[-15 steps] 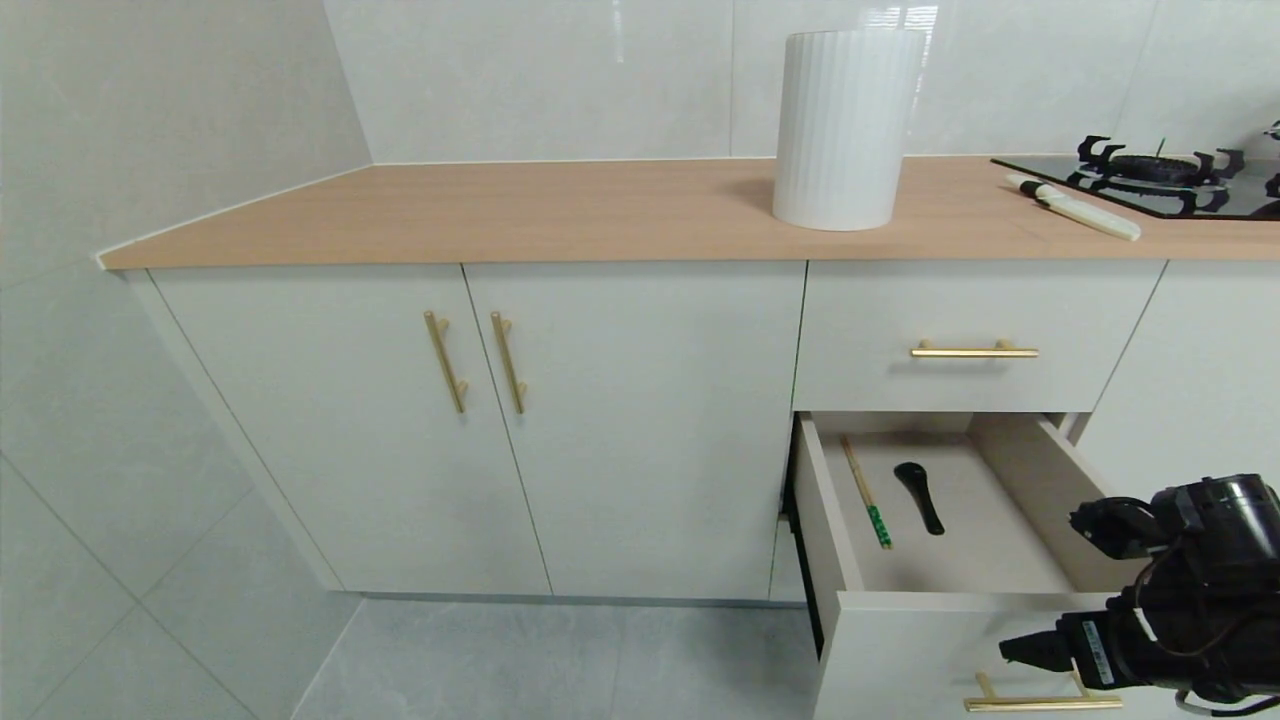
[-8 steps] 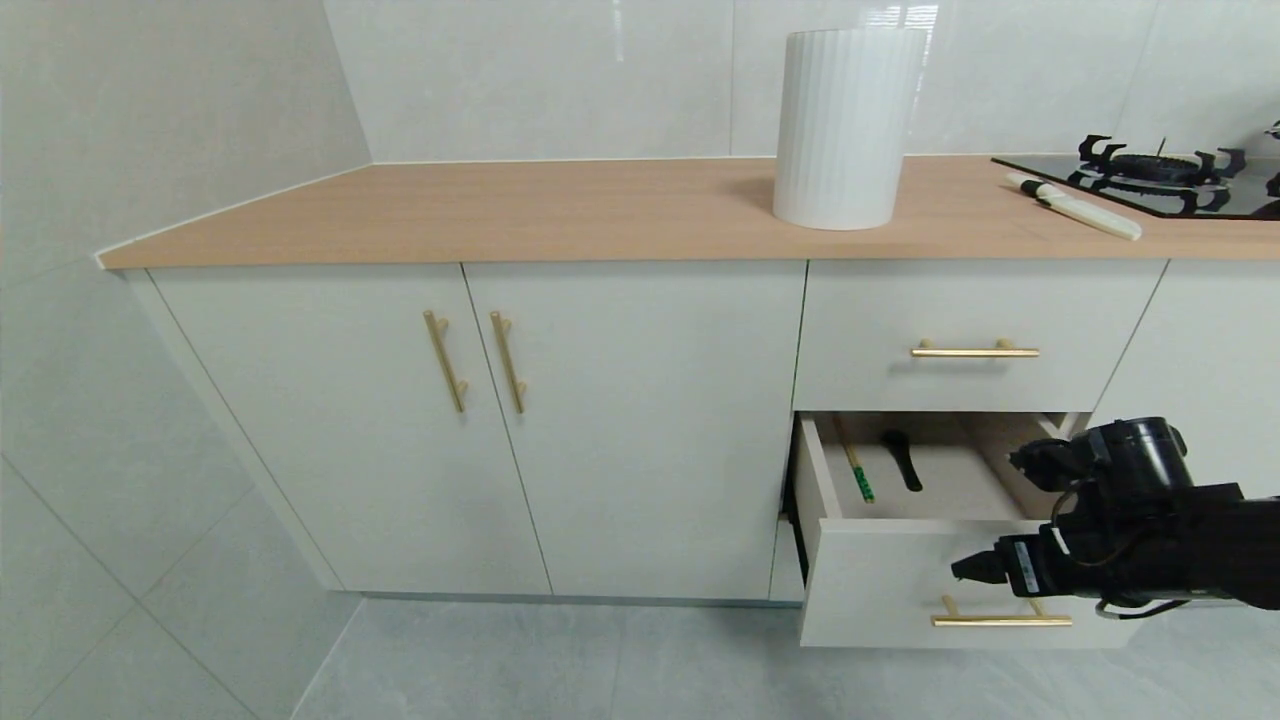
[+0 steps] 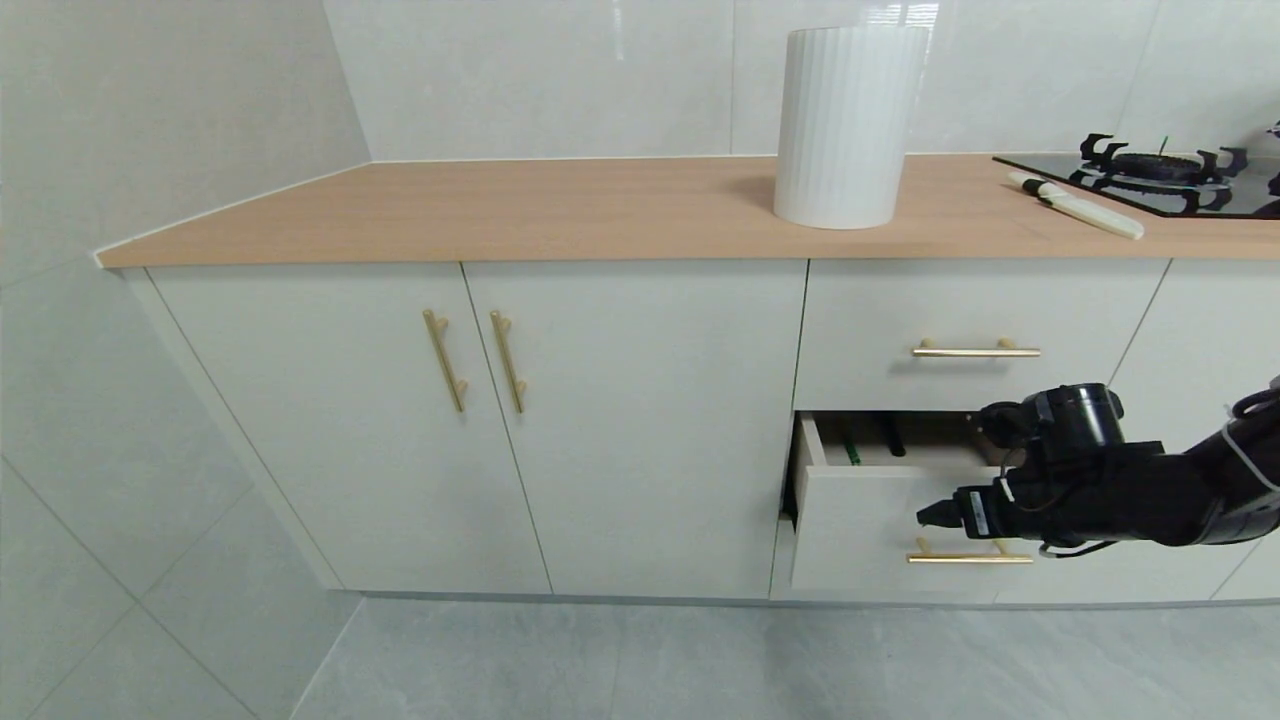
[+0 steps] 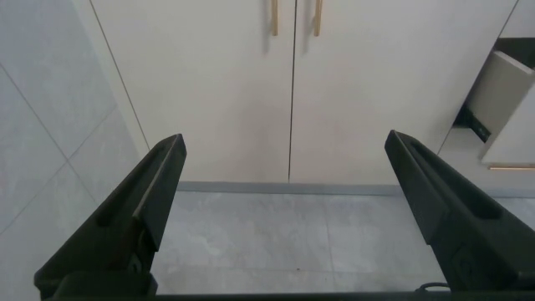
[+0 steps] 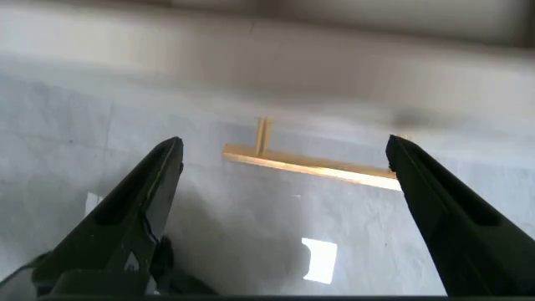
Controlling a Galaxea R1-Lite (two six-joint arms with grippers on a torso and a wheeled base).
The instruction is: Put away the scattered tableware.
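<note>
We are looking at the chopsticks [image 3: 851, 452] and the black spoon [image 3: 893, 440]. They are lying side by side inside the lower drawer [image 3: 860, 520], chopsticks on the left and spoon on the right. The drawer is sticking out just a little, so we are seeing only a small bit of each through the gap at the top.

The right gripper [image 3: 928, 514] is sitting at the near side of the drawer front, just above the gold handle [image 3: 968, 557]. Its fingers [image 5: 150, 201] are spread wide apart and are gripping nothing. The handle is showing between them, farther off. We cannot tell if the gripper is touching the drawer front. The chopsticks and spoon are lying behind that front, farther back and to the left of the fingers, apart from them.

The left gripper [image 4: 284, 146] is hanging over the floor [image 4: 276, 242], facing the two cupboard doors [image 4: 292, 84], with its fingers [image 4: 142, 209] wide apart too.

Up on the wooden counter [image 3: 500, 210] a tall white ribbed jar [image 3: 845, 130] is standing, and a knife [image 3: 1075, 205] is lying to its right, beside the stove [image 3: 1160, 180].
</note>
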